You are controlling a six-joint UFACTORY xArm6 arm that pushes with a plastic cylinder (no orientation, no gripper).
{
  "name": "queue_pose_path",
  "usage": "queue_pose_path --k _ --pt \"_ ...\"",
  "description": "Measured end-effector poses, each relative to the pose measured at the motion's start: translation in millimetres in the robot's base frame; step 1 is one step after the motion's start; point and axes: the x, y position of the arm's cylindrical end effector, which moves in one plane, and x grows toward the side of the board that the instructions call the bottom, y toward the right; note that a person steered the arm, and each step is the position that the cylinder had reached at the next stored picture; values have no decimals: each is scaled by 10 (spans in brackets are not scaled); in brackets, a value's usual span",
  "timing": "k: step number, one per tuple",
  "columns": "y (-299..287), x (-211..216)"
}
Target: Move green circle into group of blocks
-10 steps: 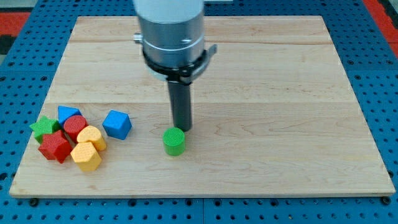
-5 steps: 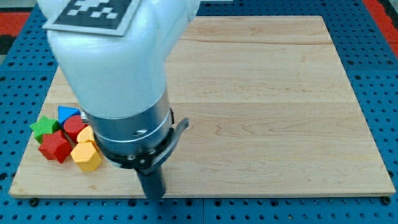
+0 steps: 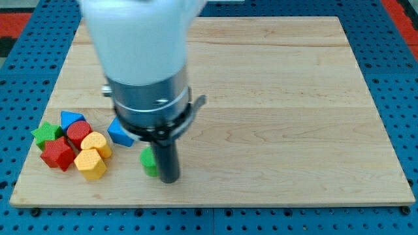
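My tip (image 3: 169, 180) holds nothing and presses the right side of the half-hidden green circle (image 3: 149, 161), right of the yellow block (image 3: 90, 164).

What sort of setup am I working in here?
Likely a lab tabletop pushing rig: a wooden board on a blue pegboard base, small coloured blocks clustered at the view's left, and my tip just right of the green circle.

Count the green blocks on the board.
2. The green star sits at the far view's-left edge of the cluster; the green circle lies just left of my tip, partly hidden by the rod.
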Motion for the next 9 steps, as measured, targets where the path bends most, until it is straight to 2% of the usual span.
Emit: queue_pose_path --k 2,5,7,9 --pt "-113 -388" --pt "-323 -688" --pt "-825 -688" --pt "-502 -688"
